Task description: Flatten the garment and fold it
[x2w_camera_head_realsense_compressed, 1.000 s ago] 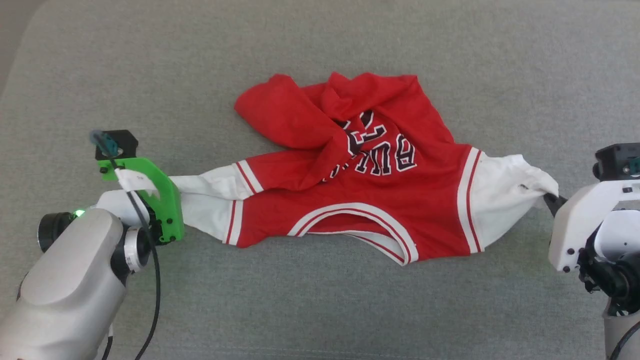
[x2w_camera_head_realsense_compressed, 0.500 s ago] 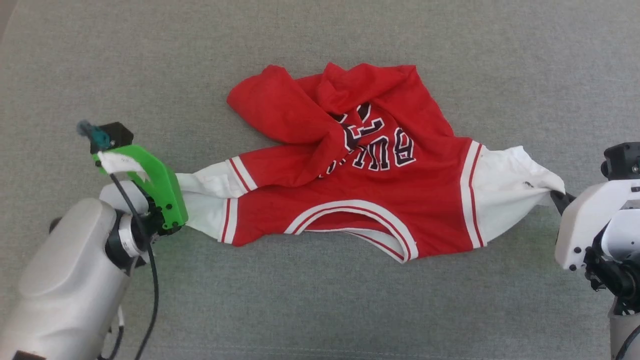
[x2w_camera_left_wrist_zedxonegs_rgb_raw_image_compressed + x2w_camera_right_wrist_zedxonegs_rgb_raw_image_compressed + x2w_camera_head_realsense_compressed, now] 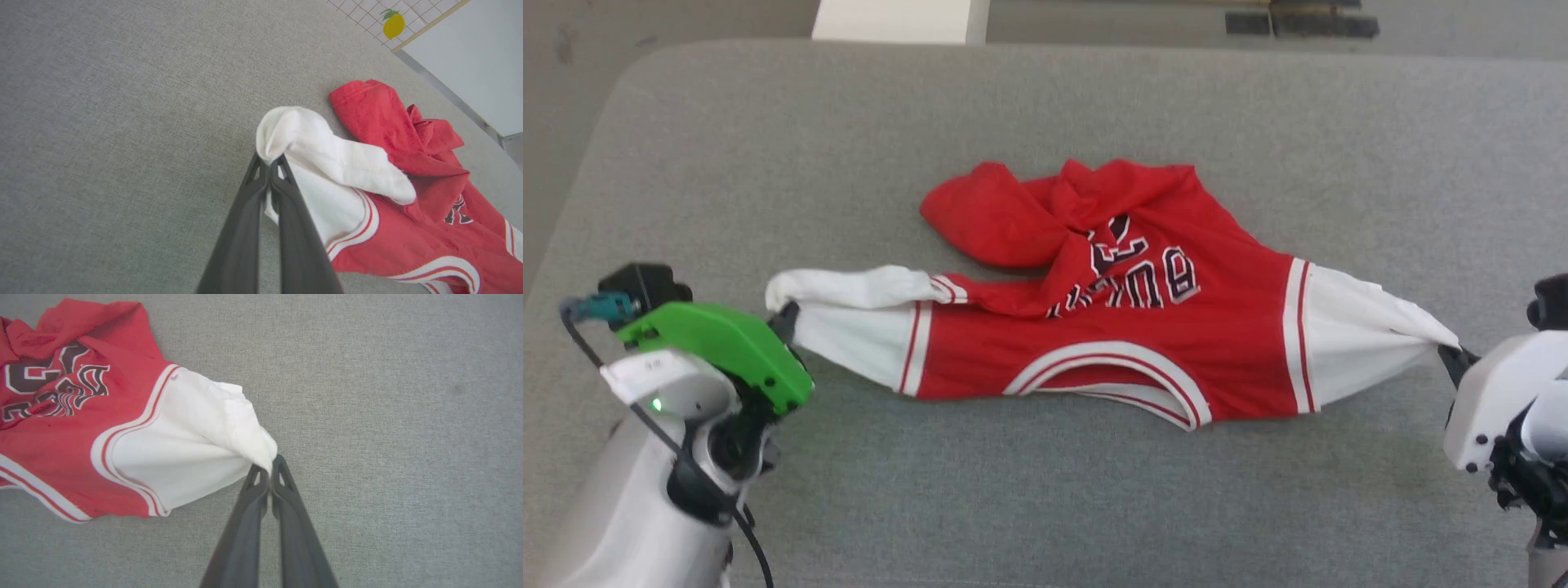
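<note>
Head view: The garment (image 3: 1111, 359), a red jersey T-shirt, lies across the middle of the grey padded surface (image 3: 1045, 506). Its neckline faces the robot and its lettering reads upside down. The left gripper (image 3: 786, 314) now pinches the end of the white left sleeve (image 3: 849, 322). A second ago it stood over that sleeve with no grip evident. The right gripper (image 3: 1450, 357) holds the tip of the right sleeve (image 3: 1356, 343), as before. In my assessment, the shirt is now secured at both ends and ready for spreading. Flattening is not complete, because the red body is bunched and folded over the chest. The far edge of the surface has come into frame, which is a camera shift and not movement of the shirt.

Left wrist view: The dark fingers are pressed together on a fold of white sleeve cloth, which puffs up above the tips.

Right wrist view: The fingers are closed on the sleeve's outer corner. The cloth fans out taut from the tips.
</note>
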Available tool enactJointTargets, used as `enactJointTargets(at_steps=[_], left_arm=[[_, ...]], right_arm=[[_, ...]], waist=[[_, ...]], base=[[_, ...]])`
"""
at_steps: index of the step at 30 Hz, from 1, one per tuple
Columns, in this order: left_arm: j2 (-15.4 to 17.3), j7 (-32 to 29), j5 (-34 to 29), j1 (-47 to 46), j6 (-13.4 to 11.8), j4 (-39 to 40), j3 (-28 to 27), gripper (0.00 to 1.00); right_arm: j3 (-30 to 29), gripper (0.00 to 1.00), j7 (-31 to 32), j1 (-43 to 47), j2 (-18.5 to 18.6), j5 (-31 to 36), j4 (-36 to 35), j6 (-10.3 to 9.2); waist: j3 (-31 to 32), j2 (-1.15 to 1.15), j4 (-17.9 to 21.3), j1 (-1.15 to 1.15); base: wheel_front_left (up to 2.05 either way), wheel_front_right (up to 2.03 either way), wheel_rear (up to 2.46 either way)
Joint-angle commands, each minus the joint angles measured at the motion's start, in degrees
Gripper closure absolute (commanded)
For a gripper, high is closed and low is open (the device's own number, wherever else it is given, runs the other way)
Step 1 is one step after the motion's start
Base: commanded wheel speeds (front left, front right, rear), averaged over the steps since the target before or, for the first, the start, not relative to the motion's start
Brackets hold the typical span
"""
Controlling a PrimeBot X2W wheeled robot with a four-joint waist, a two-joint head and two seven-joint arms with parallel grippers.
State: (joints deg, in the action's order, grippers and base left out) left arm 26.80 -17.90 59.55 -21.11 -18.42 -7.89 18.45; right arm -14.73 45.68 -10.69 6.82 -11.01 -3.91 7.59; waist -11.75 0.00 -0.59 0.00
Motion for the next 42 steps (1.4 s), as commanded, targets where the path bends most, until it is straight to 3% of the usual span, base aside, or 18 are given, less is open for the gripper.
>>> enactJointTargets(at_steps=[1, 9, 19, 29, 42], left_arm=[[0.11, 0.47, 0.22, 1.60, -0.46, 1.22, -0.26, 1.00], [1.09, 2.19, 0.62, 2.04, -1.02, 7.70, -2.77, 1.00], [1.21, 3.40, -1.57, -13.49, 0.28, 9.59, -4.29, 1.00], [0.41, 3.43, -4.68, -27.98, 1.93, 3.09, -2.60, 1.00], [-0.98, 2.70, -7.36, -39.52, 3.81, -9.56, 0.35, 1.00]], right_arm=[[-0.44, 1.00, -0.64, 0.99, -0.13, -0.60, -0.40, -0.10], [-0.50, 1.00, -2.35, -0.86, 0.87, -4.41, -2.67, -0.10], [-1.58, 1.00, -3.17, -19.04, 5.05, -14.06, -2.23, -0.10], [-2.03, 1.00, -4.51, -32.53, 6.39, -17.29, 2.71, -0.10], [-0.82, 1.00, -4.83, -43.02, 6.08, -12.54, 11.45, -0.10]], waist=[[2.81, 0.00, -0.20, 0.00], [6.70, 0.00, 0.21, 0.00], [10.56, 0.00, 0.31, 0.00], [11.76, 0.00, 0.26, 0.00], [5.21, 0.00, 0.77, 0.00]], base=[[0.00, 0.00, 0.00], [0.00, 0.00, 0.00], [0.00, 0.00, 0.00], [0.00, 0.00, 0.00], [0.00, 0.00, 0.00]])
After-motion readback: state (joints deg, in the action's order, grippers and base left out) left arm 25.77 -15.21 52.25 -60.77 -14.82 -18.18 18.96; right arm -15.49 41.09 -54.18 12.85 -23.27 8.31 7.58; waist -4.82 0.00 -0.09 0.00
